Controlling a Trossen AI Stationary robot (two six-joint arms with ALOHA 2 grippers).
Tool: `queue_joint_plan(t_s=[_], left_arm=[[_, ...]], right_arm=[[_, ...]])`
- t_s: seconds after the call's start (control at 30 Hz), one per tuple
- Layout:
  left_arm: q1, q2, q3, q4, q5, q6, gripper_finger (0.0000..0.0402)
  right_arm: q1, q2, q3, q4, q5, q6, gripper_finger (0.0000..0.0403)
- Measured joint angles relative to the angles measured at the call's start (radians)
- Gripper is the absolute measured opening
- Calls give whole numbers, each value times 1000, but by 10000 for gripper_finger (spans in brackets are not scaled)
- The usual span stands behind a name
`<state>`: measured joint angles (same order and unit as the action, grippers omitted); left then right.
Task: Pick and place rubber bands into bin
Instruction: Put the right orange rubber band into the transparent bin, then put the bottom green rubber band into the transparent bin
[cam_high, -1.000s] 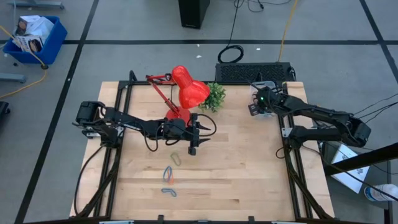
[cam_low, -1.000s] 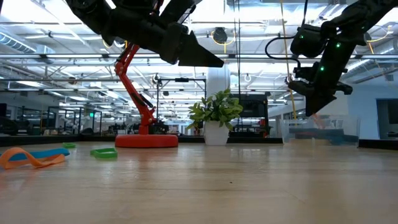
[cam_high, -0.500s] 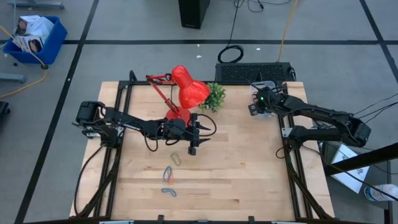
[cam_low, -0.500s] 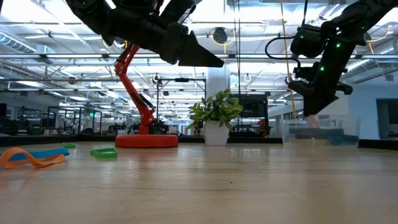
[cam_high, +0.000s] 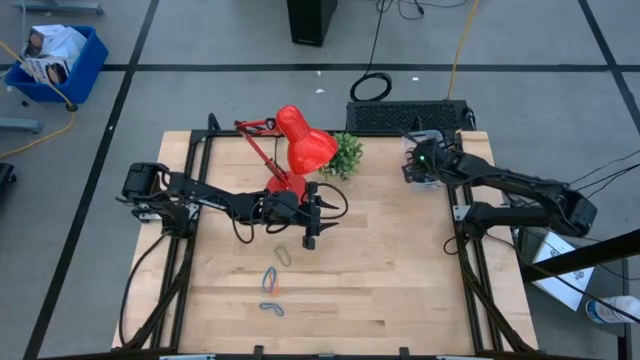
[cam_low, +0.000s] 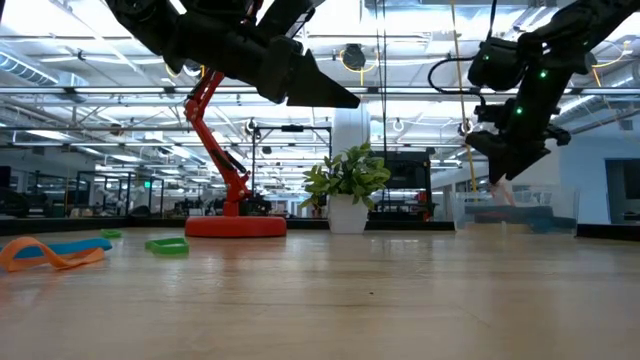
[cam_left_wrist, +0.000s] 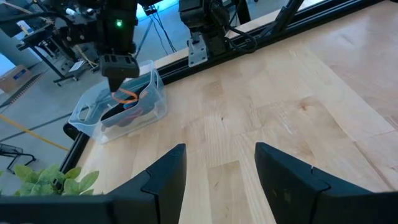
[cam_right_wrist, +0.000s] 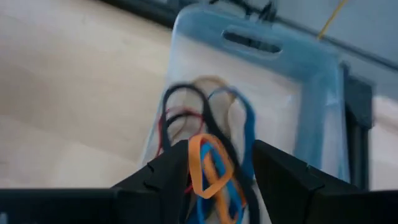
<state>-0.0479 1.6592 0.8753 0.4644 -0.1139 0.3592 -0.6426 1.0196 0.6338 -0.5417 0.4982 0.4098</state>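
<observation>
The bin (cam_left_wrist: 152, 107), a small clear tub, stands at the table's far right and holds several rubber bands (cam_right_wrist: 186, 118) in black, blue and red. My right gripper (cam_right_wrist: 214, 180) hovers open above the bin (cam_low: 515, 212), with an orange band (cam_right_wrist: 208, 163) between and below its fingers. That orange band (cam_left_wrist: 127, 95) shows just under the gripper, over the bin. My left gripper (cam_high: 308, 240) is open above mid-table and holds nothing. A few more bands (cam_high: 270, 282) lie flat on the wood near it, toward the near edge. My right gripper points down over the bin with its fingers (cam_right_wrist: 165, 177) spread either side of the orange band (cam_right_wrist: 214, 149). I cannot tell whether the band still touches a finger or hangs free above the bands in the bin.
A red desk lamp (cam_high: 295, 145) and a small potted plant (cam_high: 345, 153) stand at the table's far middle. A green-grey band (cam_high: 284, 255) lies just near-side of my left gripper. A blue crate (cam_high: 55, 60) sits on the floor, far left.
My right gripper has opened over the bin while staying almost in place. My left arm has kept still.
</observation>
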Motion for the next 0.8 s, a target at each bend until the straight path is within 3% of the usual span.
queue_joint_plan(t_s=[0.37, 0.6, 0.8], left_arm=[[0, 0, 0, 0, 0, -2, 198], [0, 0, 0, -6, 0, -2, 198], [-2, 0, 0, -43, 0, 11, 198]], right_arm=[[6, -107, 0, 171, -20, -71, 169], [128, -140, -26, 372, -375, -281, 168], [378, -139, -159, 724, -451, -437, 169]])
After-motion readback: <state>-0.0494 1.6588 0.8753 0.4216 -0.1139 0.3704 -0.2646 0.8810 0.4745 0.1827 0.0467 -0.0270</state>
